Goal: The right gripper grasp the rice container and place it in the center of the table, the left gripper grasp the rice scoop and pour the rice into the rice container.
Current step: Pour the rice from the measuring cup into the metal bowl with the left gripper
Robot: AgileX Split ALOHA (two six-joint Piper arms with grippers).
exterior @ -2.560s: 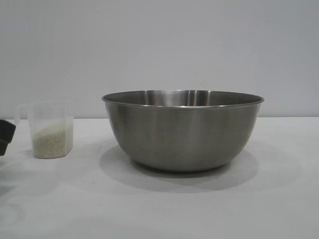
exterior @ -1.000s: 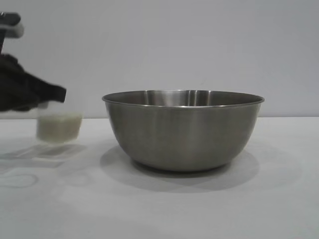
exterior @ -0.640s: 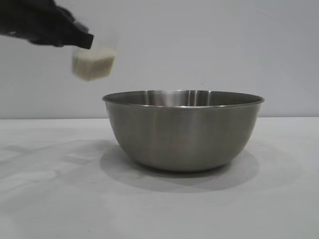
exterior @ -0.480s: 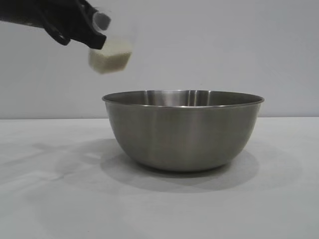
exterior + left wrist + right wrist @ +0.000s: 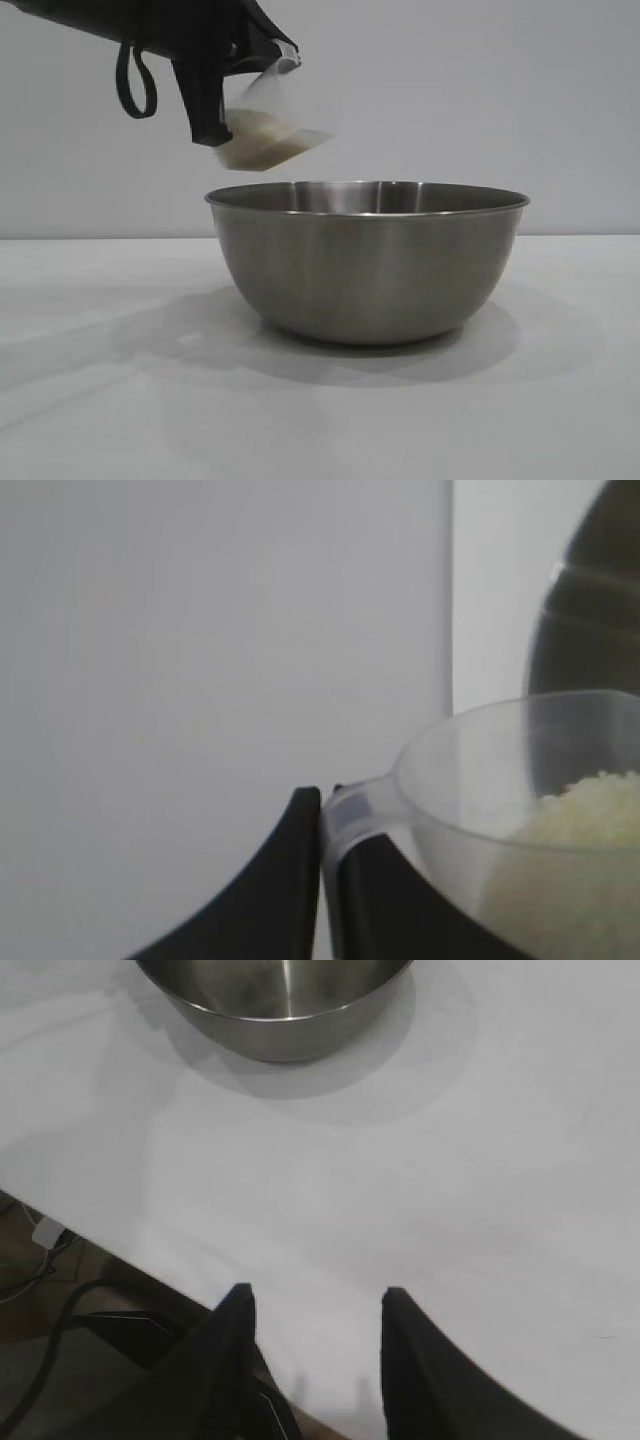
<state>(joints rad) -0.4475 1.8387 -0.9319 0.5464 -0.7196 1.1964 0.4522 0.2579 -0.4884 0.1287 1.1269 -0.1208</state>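
The steel rice container (image 5: 367, 262) stands on the white table (image 5: 110, 400) in the middle of the exterior view. Above its left rim my left gripper (image 5: 215, 95) is shut on the handle of the clear rice scoop (image 5: 265, 125), which is tilted toward the bowl. White rice (image 5: 262, 150) lies against the scoop's lowered side; none is seen falling. In the left wrist view the scoop (image 5: 520, 810) with rice (image 5: 585, 815) sits beside the black fingers (image 5: 290, 880), the handle pinched between them. My right gripper (image 5: 315, 1300) is open and empty over the table's edge, well away from the container (image 5: 275, 1005).
A plain grey wall stands behind the table. Past the table's edge in the right wrist view lie dark cables (image 5: 45, 1340) and floor.
The left gripper has lifted the scoop off the table at the left, carried it up and right to above the bowl's left rim, and tilted it. The bowl has not moved.
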